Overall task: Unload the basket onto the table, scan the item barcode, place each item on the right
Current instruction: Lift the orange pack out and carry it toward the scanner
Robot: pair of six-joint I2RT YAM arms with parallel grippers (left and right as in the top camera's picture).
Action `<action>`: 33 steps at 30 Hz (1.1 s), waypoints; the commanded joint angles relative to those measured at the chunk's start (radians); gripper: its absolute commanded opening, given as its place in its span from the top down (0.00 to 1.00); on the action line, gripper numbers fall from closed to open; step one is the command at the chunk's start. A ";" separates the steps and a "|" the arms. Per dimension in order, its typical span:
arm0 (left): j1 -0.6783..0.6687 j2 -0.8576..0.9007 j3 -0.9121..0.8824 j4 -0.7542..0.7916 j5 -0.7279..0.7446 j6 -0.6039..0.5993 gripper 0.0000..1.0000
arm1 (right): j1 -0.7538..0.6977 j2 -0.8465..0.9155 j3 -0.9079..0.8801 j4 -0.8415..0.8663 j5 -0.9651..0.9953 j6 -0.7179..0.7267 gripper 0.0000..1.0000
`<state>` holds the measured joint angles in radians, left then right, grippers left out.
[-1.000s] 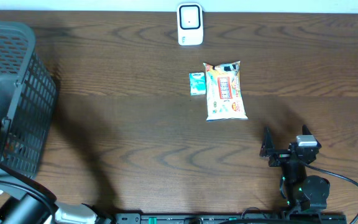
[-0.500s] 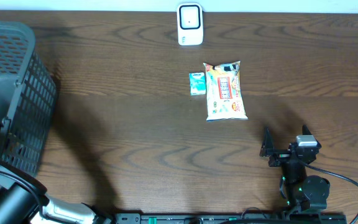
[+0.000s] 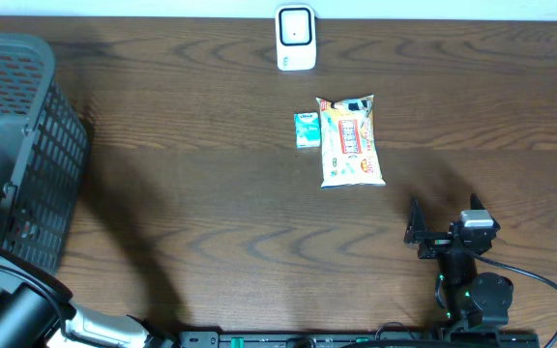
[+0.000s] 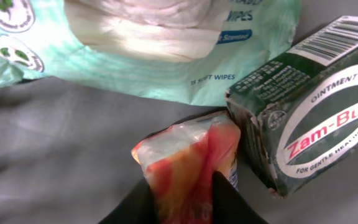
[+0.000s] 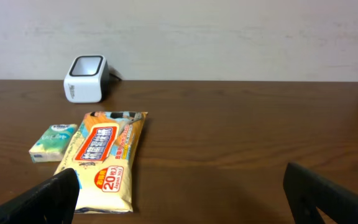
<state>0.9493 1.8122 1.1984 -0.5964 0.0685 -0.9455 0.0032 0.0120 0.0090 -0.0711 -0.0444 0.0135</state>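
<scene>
Packet (image 4: pixel 188 158) with red and yellow colours in clear wrap sits right between the two dark fingers of the left gripper (image 4: pixel 182 193). The fingers squeeze it from both sides, so the left gripper is grasping the packet. The packet's top end sticks up past the fingertips. It is down inside the black basket (image 3: pixel 17 145) at the left edge of the table (image 3: pixel 211 193), just over the grey basket floor (image 4: pixel 55 143). A dark green Zam-Buk box (image 4: pixel 309 106) lies just beside the packet on its right, touching or almost touching it. A pale green wipes pack (image 4: pixel 142 43) lies behind them.

The right gripper (image 5: pixel 182 186) is well apart from all that, near the front right of the table. Its fingers are spread wide and hold nothing. Ahead of it lie an orange pack (image 5: pixel 107 158) and a small tissue pack (image 5: pixel 53 142), side by side. The white scanner (image 5: pixel 86 78) stands behind them at the back edge
</scene>
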 commanded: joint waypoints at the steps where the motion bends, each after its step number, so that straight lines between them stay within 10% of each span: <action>1: -0.002 -0.013 -0.001 -0.004 0.089 0.005 0.87 | 0.004 -0.005 -0.003 -0.003 0.008 -0.011 0.01; 24: -0.016 -0.670 0.011 0.291 0.187 0.005 0.92 | 0.004 -0.005 -0.003 -0.003 0.008 -0.011 0.01; 33: -0.351 -0.688 0.011 0.446 0.319 -0.010 0.92 | 0.004 -0.005 -0.003 -0.003 0.008 -0.011 0.01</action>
<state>0.6968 1.1069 1.1995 -0.1658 0.3305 -0.9474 0.0032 0.0120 0.0090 -0.0711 -0.0444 0.0135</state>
